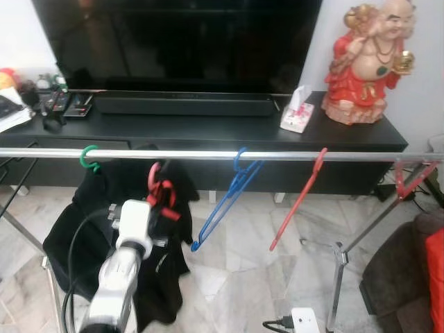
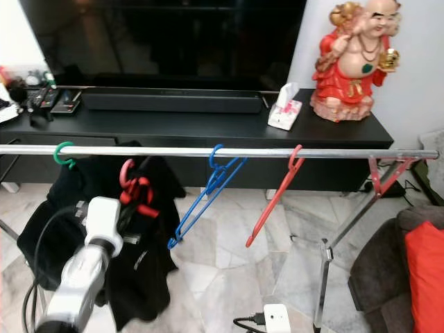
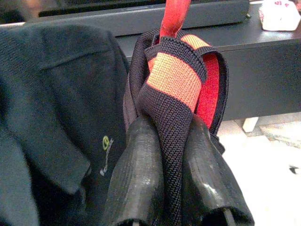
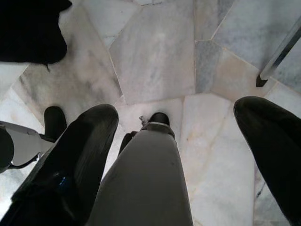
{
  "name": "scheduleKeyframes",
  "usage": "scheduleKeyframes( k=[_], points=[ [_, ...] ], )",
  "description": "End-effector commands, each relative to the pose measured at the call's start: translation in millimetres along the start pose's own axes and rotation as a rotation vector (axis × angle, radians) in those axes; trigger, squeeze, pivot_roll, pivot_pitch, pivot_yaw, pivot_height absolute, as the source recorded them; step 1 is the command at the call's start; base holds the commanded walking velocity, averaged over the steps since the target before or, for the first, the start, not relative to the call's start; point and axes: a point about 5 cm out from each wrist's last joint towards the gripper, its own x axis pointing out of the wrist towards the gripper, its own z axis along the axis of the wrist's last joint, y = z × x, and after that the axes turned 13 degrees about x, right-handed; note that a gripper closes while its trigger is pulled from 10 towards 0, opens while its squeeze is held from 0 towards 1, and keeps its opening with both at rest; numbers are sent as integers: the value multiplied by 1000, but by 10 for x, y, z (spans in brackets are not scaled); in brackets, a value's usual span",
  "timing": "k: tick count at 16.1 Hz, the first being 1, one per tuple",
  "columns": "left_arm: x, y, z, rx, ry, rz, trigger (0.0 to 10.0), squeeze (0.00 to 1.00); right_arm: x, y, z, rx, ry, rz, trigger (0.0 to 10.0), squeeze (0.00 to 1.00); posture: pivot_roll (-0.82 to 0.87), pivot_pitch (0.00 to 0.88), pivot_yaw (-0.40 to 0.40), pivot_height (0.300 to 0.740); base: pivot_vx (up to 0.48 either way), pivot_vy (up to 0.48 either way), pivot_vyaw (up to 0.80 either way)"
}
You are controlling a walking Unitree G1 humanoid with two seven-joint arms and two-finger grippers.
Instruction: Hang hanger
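Note:
A silver clothes rail (image 1: 277,155) runs across in front of me. My left gripper (image 1: 163,205) is raised just under it, shut on the black collar with a red-orange stripe (image 3: 174,80) of a dark garment. That garment is draped on a red hanger (image 1: 154,177). The hanger's hook sits slightly below the rail, right of a green hook (image 1: 88,158) that carries a black shirt (image 1: 76,229). My right gripper (image 4: 175,109) hangs low over the marble floor, its fingers (image 4: 89,136) wide apart with nothing between them.
A blue hanger (image 1: 225,201) and a red hanger (image 1: 298,201) hang bare at mid rail; a red leg bracket is at the far right. Behind stand a black TV cabinet (image 1: 208,128), a tissue box (image 1: 297,114) and a red statue (image 1: 368,62). A power strip (image 1: 305,320) lies on the floor.

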Motion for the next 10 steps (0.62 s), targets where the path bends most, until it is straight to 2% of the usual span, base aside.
scheduleKeyframes(
  k=[1, 3, 5, 6, 8, 10],
  points=[
    [-7, 47, 97, 5, -38, 36, 10000, 0, 12, 15, 43, -2, -3, -5, 10000, 0, -28, 0, -26, 740, 0, 0, 0],
    [-133, 95, 68, 8, -22, 89, 10000, 0, 18, 30, 67, -5, -9, -10, 10000, 0, -19, 0, -31, 740, 0, 0, 0],
    [-142, 96, 81, 15, -14, 90, 10000, 0, 7, 20, 17, -9, -4, -10, 10000, 0, -17, 0, -32, 740, 0, 0, 0],
    [-138, 91, 93, 13, -14, 92, 10000, 0, -4, -27, -6, -10, -1, -14, 10000, 0, -18, 0, -36, 740, 0, 0, 0],
    [-119, 66, 117, 2, -15, 88, 10000, 0, -60, -262, -82, -4, 6, -38, 10000, 0, -25, 0, -34, 740, 0, 0, 0],
    [-116, 54, 131, -1, -16, 84, 10000, 0, -75, -344, -77, 2, 3, -49, 10000, 0, -27, 0, -35, 740, 0, 0, 0]
  ],
)
